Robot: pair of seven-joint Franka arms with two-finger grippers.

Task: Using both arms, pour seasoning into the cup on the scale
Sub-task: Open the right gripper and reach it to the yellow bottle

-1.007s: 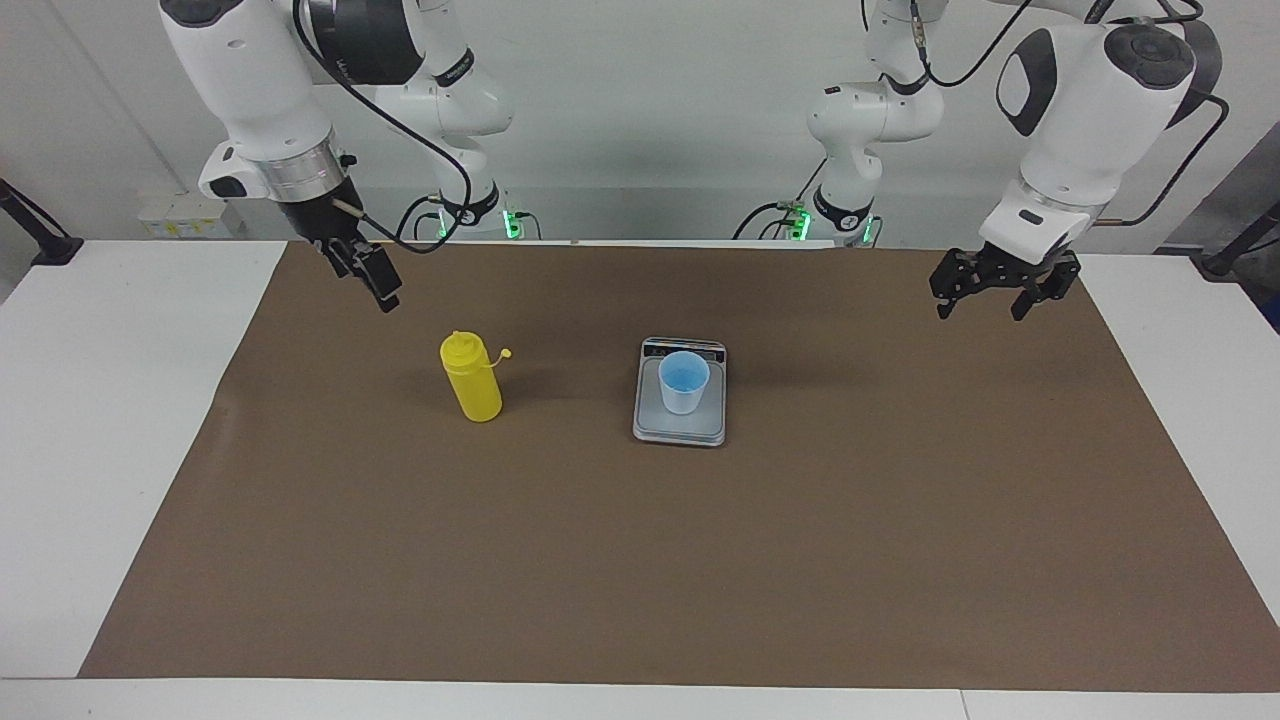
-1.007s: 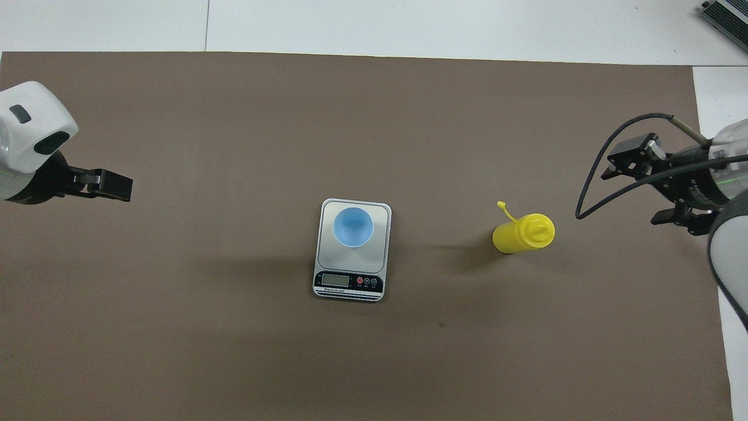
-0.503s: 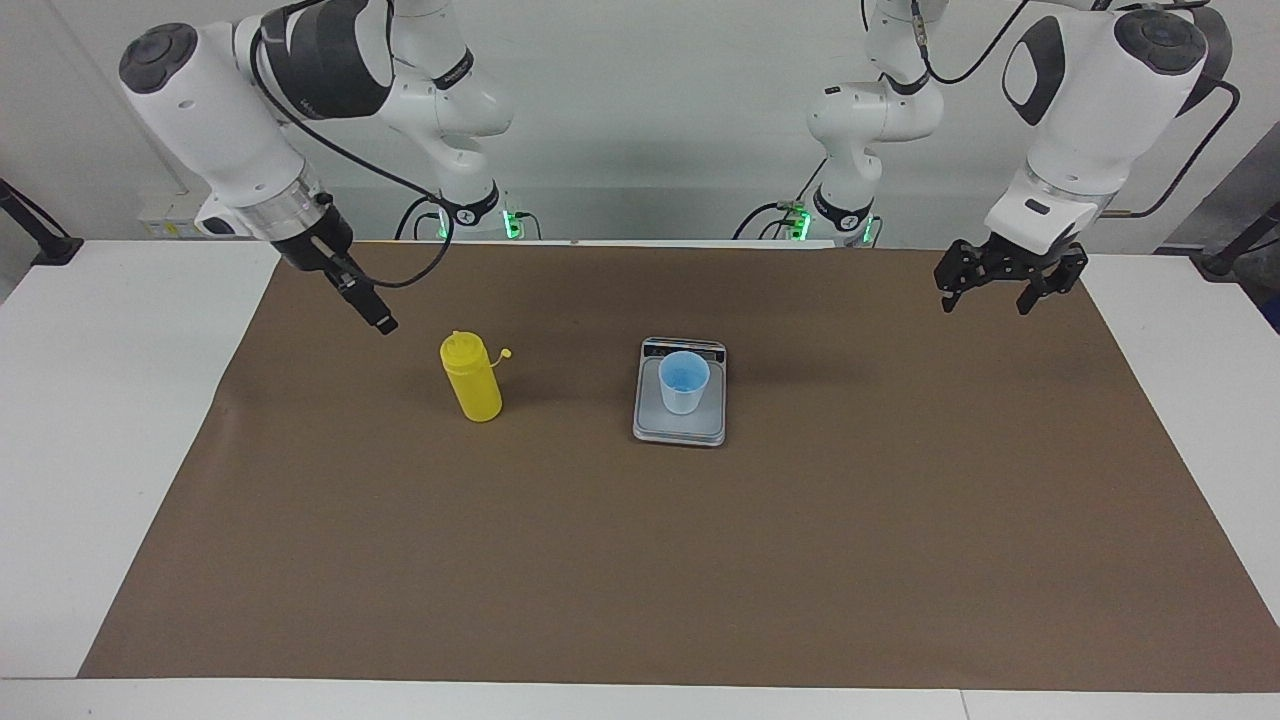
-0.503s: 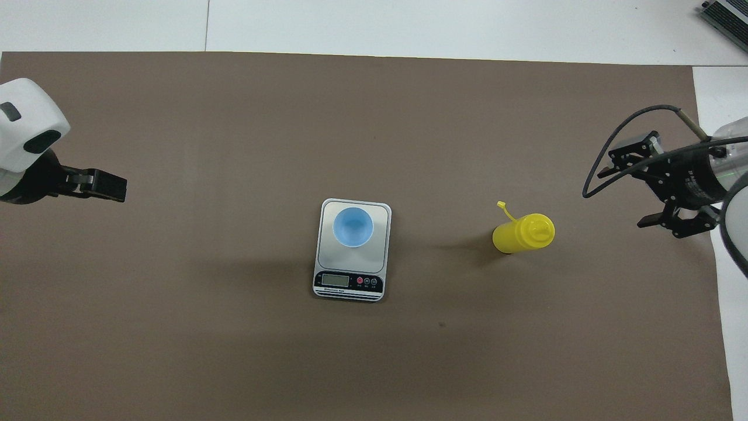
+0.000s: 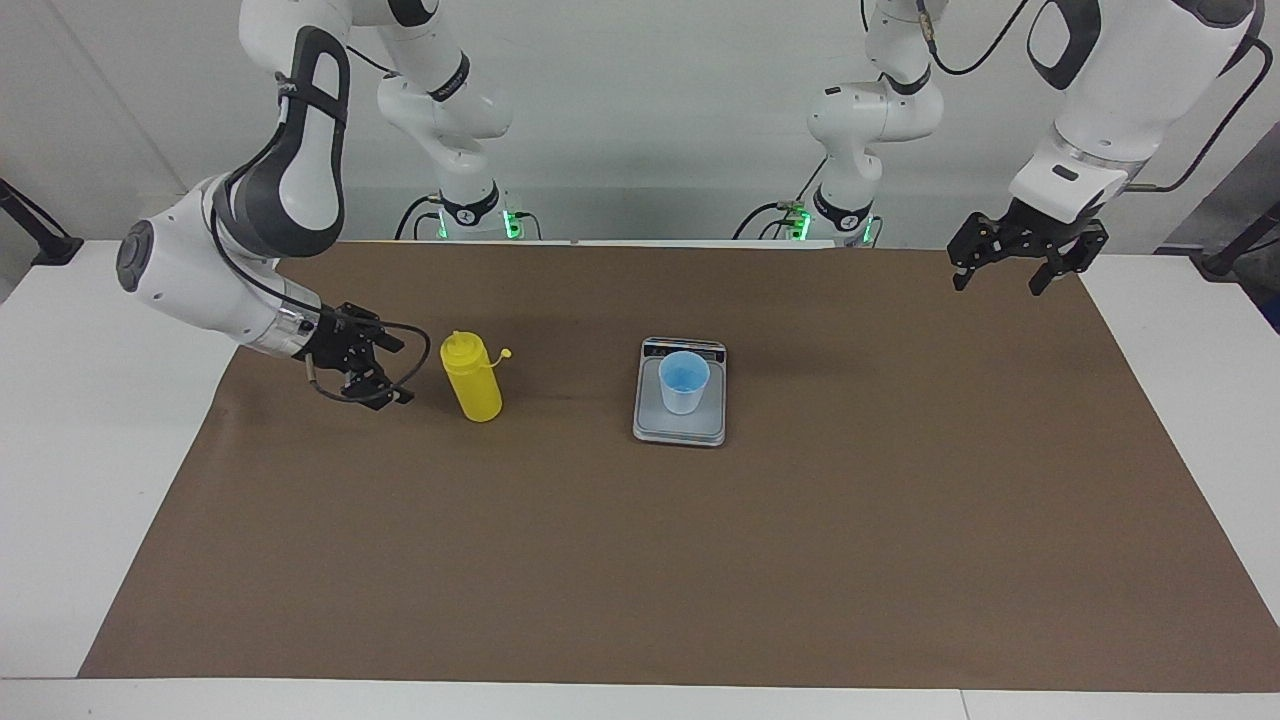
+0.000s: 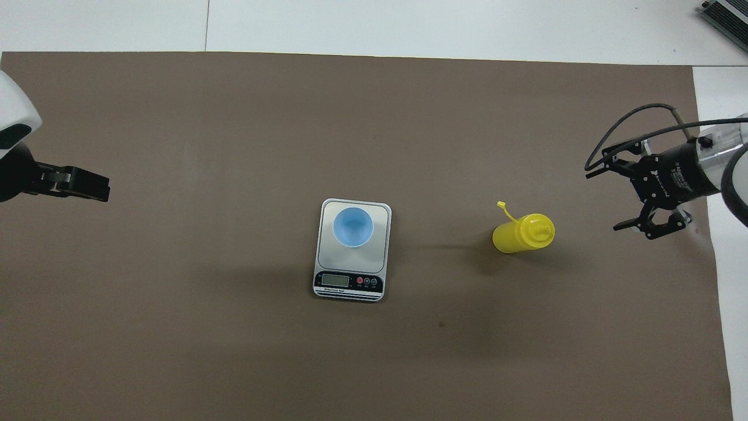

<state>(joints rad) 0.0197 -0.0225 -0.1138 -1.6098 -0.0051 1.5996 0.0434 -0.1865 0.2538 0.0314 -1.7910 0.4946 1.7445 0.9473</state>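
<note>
On the worktop (image 5: 60,420): brown mat (image 5: 640,560).
Scale (image 5: 680,420): mid-mat, display strip toward the robots.
Cup (image 5: 684,381): upright on the scale.
Seasoning (image 5: 472,378): upright, toward the right arm's end.
Right claw (image 5: 392,370): raised, a short way from the seasoning, fingers spread, not touching.
Left claw (image 5: 1028,262): raised over the mat's left side, fingers spread, waiting.

A brown paper sheet (image 5: 640,560) lies flat over most of the white tabletop (image 5: 90,420), whose bare margins show around it. A grey device's corner (image 6: 727,13) sits at the tabletop's far edge, toward the right arm's end.
</note>
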